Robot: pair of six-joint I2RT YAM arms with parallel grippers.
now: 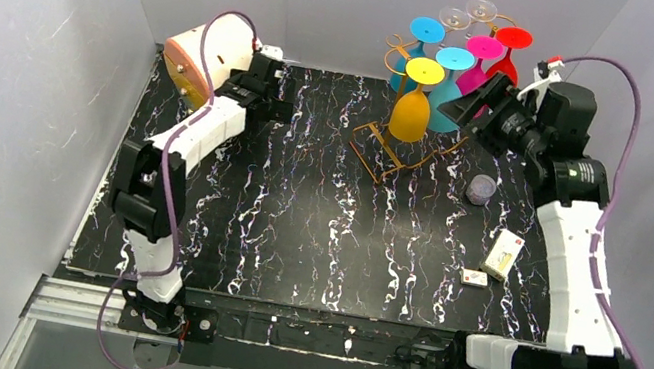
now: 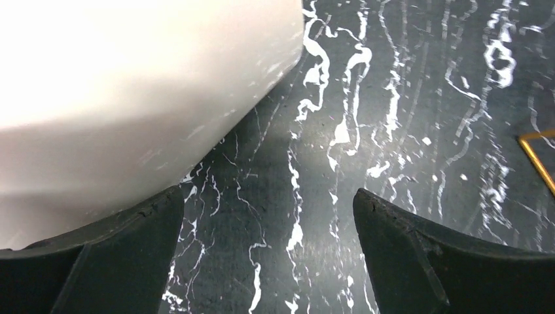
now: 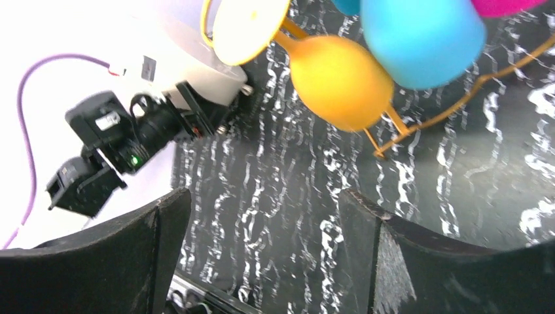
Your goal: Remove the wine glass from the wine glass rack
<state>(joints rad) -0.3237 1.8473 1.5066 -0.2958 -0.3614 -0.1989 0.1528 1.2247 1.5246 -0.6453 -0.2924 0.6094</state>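
Top external view: on the black marbled table (image 1: 293, 240), a white tub (image 1: 209, 50) with a tan end lies in the far left corner. The left gripper (image 1: 271, 85) sits just right of it. Its wrist view shows the gripper (image 2: 268, 196) released: fingers (image 2: 118, 255) spread wide, only bare table between them, the tub (image 2: 131, 85) at upper left and a bit of gold wire (image 2: 540, 160) at the right edge. Further right, at the far middle of the table, stands the gold rack (image 1: 389, 155). The glasses (image 1: 455, 60) hang from it upside down, feet up: blue, pink, red and clear ones, with the yellow glass (image 1: 412, 108) on the near left side. Just right of the rack, near the pink glass (image 1: 479, 61), the right gripper (image 1: 468, 108) points left at the glasses. Its wrist view shows the gripper (image 3: 262, 203) released too, fingers (image 3: 124, 261) wide apart around nothing. Ahead of it hang the yellow glass (image 3: 334, 78) and a blue glass (image 3: 419, 39), both apart from the fingers. Near the right arm lie a small greyish cup (image 1: 481, 188), a white box (image 1: 503, 253) and a tiny pale item (image 1: 476, 278).
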